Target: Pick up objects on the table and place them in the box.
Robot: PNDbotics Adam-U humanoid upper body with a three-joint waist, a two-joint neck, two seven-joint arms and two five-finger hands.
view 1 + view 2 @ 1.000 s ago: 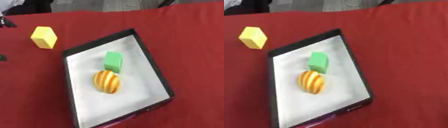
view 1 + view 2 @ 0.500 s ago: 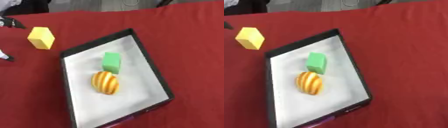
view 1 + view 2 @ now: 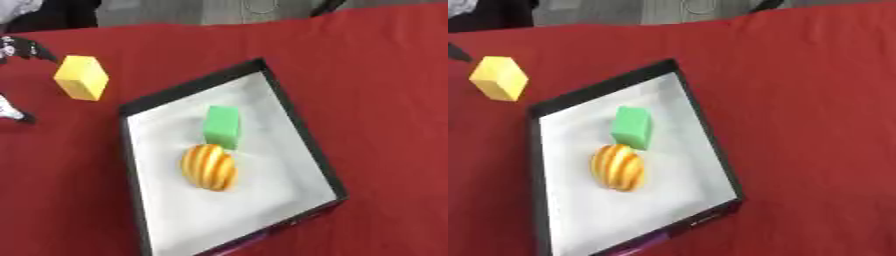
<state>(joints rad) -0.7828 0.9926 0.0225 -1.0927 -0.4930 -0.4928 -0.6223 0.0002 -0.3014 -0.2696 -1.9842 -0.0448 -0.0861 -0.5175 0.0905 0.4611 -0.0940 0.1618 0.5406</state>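
Fingertips of the left hand [image 3: 19, 50] are seen at the left edge of the left eye view, dark and silver, one pair near the top and one tip [image 3: 13, 114] lower down; whether the hand is spread or curled cannot be told, since only these ends are shown. Just to the right of the upper fingertips, apart from them, a yellow block [image 3: 81, 77] is set on the red tablecloth [image 3: 376, 75]; its long axis is tilted slightly from upright in the view, with the top face turned toward the far edge. Further right of the hand, the box [image 3: 280, 102] is laid askew, black-walled with a white floor, its long axis running from far-left to near-right. Inside it, a green block [image 3: 221, 126] is stood in the far half, its long side lined up roughly with the box's length. Touching or just beside its near end, an orange-and-yellow striped oval object [image 3: 209, 167] is laid, stripes run crosswise, pointed along much the same line.
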